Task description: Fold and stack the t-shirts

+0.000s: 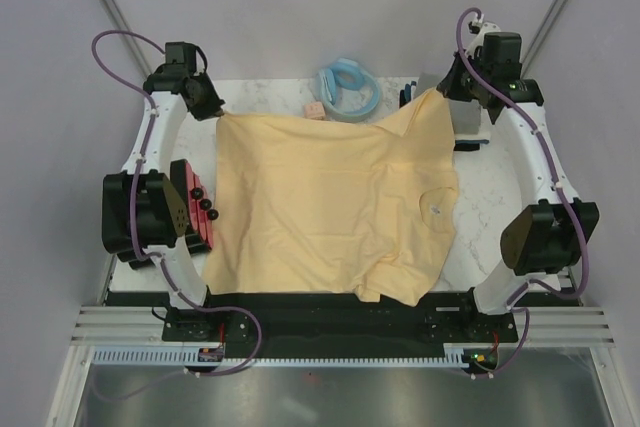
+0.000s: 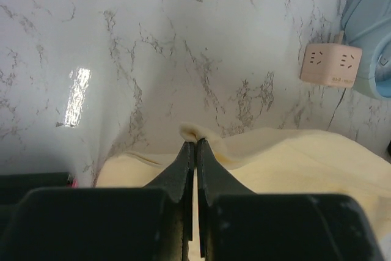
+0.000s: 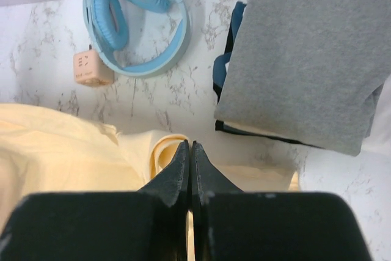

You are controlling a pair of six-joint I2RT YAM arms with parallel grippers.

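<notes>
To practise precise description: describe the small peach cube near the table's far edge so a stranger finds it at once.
Find the big pale yellow t-shirt spread over the marble table. Just beyond its far edge lie light blue headphones; the cube sits at their left. It alone is small, boxy and peach, with socket slots.

Both arms reach toward the far side, one along each flank, elbows bent. The left hand has its fingers pressed together on a small fold of the pale yellow t-shirt. The right hand is likewise closed on the shirt's far right corner.
</notes>
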